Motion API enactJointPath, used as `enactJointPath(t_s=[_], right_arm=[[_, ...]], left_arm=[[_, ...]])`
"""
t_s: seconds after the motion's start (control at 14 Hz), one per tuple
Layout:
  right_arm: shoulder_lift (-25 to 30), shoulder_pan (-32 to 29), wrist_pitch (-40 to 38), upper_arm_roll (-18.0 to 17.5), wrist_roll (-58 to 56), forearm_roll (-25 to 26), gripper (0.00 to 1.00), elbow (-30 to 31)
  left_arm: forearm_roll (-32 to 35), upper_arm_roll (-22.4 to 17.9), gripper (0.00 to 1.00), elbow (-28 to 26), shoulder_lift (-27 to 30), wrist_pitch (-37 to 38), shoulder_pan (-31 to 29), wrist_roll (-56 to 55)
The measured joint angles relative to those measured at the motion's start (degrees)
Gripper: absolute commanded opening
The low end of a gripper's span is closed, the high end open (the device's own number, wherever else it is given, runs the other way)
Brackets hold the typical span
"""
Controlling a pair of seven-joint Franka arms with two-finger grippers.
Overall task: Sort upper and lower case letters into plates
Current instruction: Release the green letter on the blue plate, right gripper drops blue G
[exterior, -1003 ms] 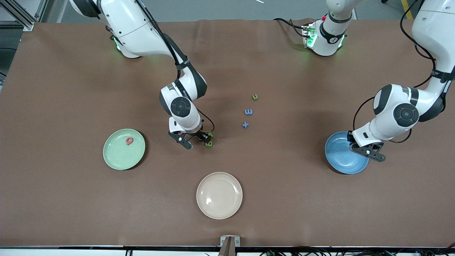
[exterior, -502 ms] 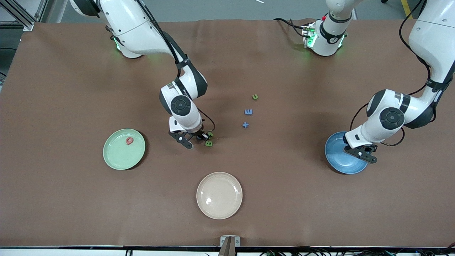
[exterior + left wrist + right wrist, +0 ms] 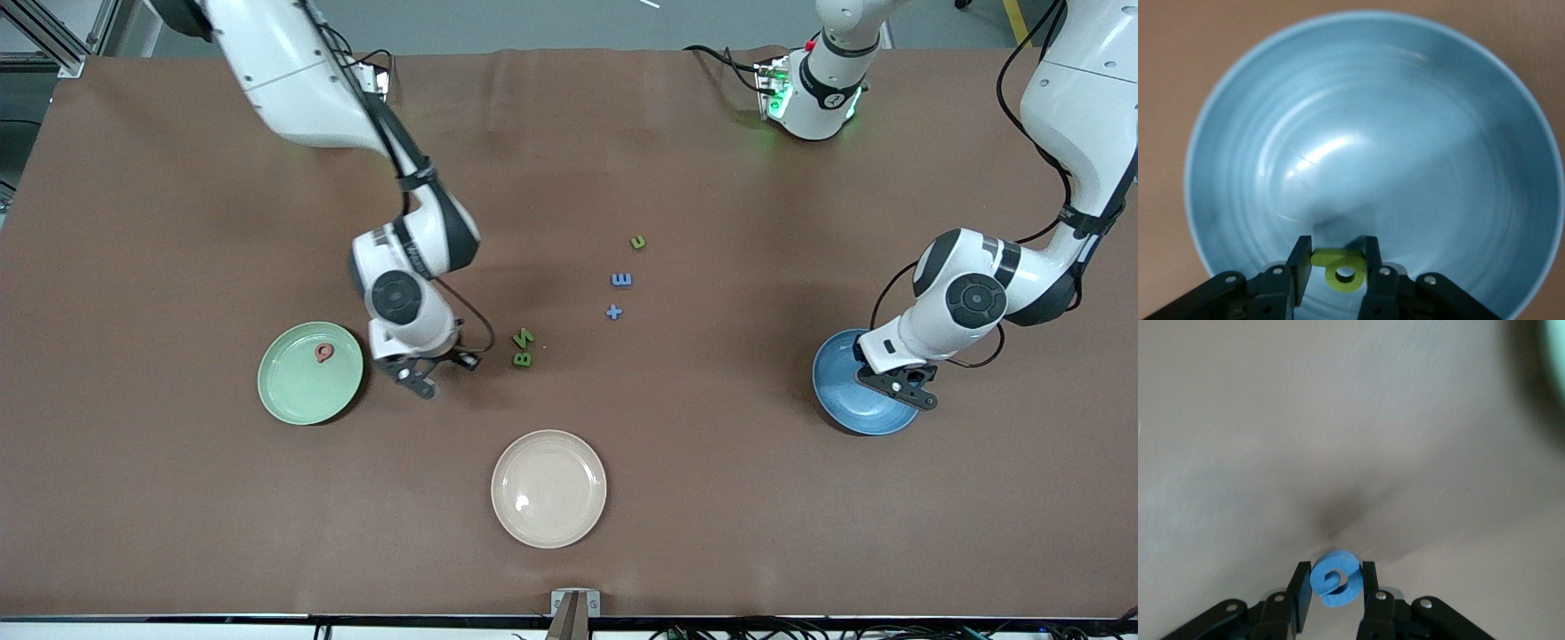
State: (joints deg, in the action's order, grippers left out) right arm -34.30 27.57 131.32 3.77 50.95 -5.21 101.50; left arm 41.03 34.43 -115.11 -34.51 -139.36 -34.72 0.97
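My right gripper (image 3: pixel 442 373) is shut on a small blue curled letter (image 3: pixel 1335 580) and hangs over bare table between the pale green plate (image 3: pixel 298 396) and two green letters (image 3: pixel 523 348). A red letter (image 3: pixel 324 353) lies in the green plate. My left gripper (image 3: pixel 896 388) is over the blue plate (image 3: pixel 840 391), shut on a yellow-green letter p (image 3: pixel 1341 268). The left wrist view shows the blue plate's (image 3: pixel 1405 133) bare inside below it. Two blue letters (image 3: pixel 618 295) and a green one (image 3: pixel 637 242) lie mid-table.
A cream-beige plate (image 3: pixel 548 488) sits nearest the front camera at mid-table. The green plate's rim (image 3: pixel 1555 347) shows blurred at a corner of the right wrist view. Brown cloth covers the table.
My right gripper left the two green letters and moved toward the pale green plate. My left gripper shifted slightly over the blue plate.
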Motion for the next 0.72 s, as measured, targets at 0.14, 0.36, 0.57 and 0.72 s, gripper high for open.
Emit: enactJointPath(t_s=[0.14,0.36,0.57,0.72], right_arm=[[3.2,-6.2,-3.9,0.2,-10.5,0.0,0.00,-0.1],[5.0,-13.3,-5.0,0.2,-22.6,0.0,0.00,0.1],[4.7,-16.8,-4.6,0.2,-28.3,0.0,0.01,1.4],[4.5,-17.0,-3.7,0.0,-29.0,0.0,0.01,2.6]], left_arm=[[-0.9,0.6,1.00,1.1,0.9,0.3,-0.2,0.0],[-9.3,5.2,1.00,2.0,3.7,3.7,-0.6,-0.1],[-15.0,10.7,1.00,4.4,5.3,9.2,-0.2,-4.7],[-15.7,13.6,1.00,7.0,5.3,13.1,1.8,-11.9]])
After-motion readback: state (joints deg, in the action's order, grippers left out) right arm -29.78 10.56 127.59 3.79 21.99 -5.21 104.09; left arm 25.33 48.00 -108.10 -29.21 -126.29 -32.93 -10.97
